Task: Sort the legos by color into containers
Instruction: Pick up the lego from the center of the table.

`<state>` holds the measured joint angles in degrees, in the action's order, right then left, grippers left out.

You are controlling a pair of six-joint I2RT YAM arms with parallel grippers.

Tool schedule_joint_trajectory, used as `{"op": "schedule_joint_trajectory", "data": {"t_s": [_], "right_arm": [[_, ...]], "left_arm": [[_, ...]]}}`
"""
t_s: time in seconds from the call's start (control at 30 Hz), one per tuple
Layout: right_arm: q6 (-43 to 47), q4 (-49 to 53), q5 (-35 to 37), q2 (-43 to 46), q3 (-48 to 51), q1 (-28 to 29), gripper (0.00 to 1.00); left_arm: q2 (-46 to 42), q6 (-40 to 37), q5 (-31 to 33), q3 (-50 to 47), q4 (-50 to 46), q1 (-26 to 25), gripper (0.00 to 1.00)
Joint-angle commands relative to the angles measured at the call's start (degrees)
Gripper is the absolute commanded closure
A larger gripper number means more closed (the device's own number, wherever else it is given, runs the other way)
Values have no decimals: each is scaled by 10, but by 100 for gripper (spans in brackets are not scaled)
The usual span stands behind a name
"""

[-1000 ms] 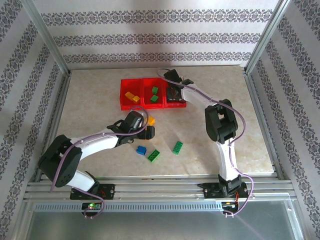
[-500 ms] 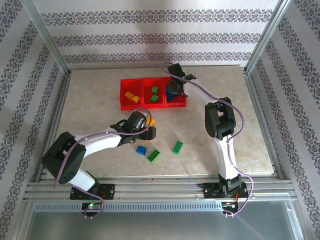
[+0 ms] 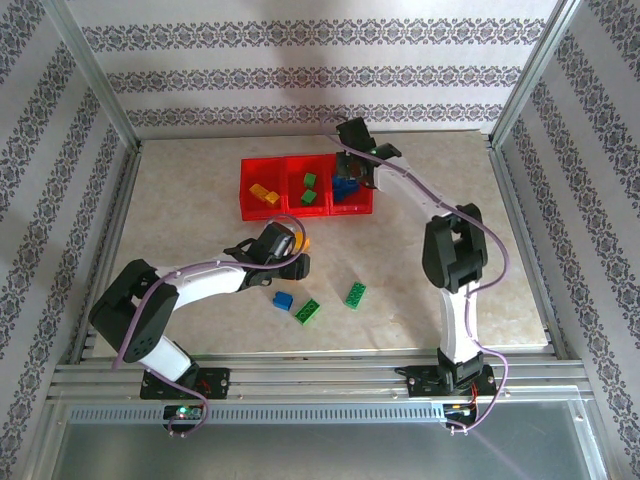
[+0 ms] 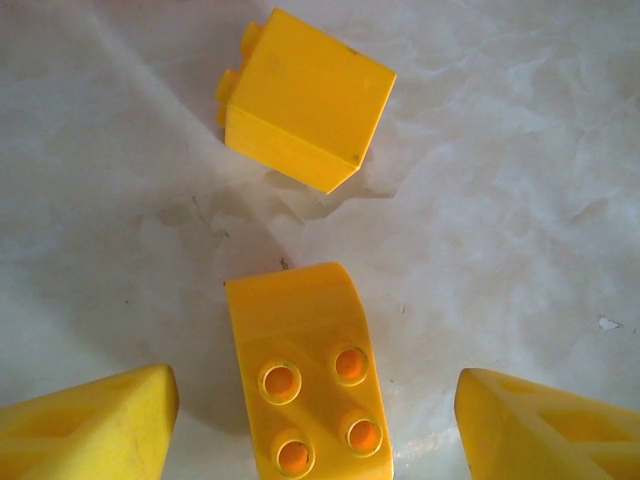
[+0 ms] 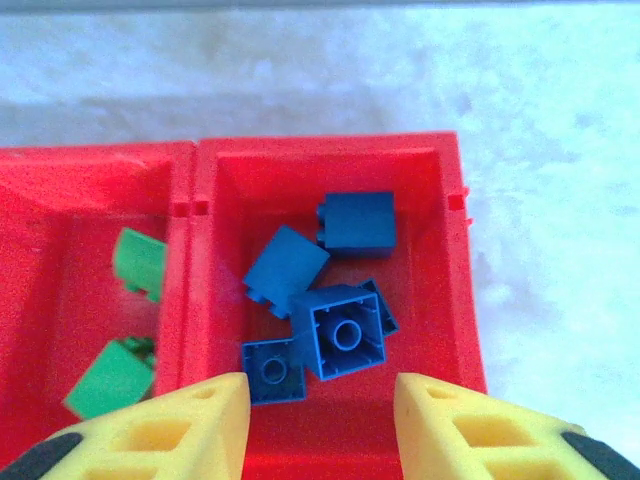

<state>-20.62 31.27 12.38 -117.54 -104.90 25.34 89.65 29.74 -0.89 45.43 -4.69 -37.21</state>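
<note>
Marbled beige table (image 3: 180, 200), damask-striped wallpaper walls (image 3: 300, 75)

Three red bins (image 3: 245, 205) joined in a row. Left bin, looks like two yellow bricks (image 3: 263, 194); middle, two green bricks (image 3: 309, 181); right, four blue bricks (image 5: 286, 270) for certain, maybe a fifth tucked beneath. Loose on the surface (image 3: 190, 200): two green ones (image 3: 356, 294), one blue one (image 3: 283, 300), two yellow ones (image 4: 305, 100).

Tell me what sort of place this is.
Probably a lab test cell, not a home: an aluminium frame holds wallpaper panels around a marble-look table, with a left arm and right arm bolted to rails.
</note>
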Motion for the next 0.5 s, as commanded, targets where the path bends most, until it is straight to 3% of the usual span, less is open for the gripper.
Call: {"op": "schedule_joint_trajectory", "data": {"t_s": [0.0, 0.23, 0.37, 0.47], "right_arm": [[-2, -19, 25, 70, 44, 7, 53], [-33, -61, 25, 190, 182, 8, 29], [-49, -60, 18, 243, 243, 8, 2], [-69, -51, 17, 279, 291, 8, 2]], "left_arm": [[14, -13, 16, 19, -23, -11, 31], [32, -9, 47, 32, -52, -11, 41], [43, -11, 59, 39, -64, -11, 50], [47, -9, 66, 40, -67, -11, 56]]}}
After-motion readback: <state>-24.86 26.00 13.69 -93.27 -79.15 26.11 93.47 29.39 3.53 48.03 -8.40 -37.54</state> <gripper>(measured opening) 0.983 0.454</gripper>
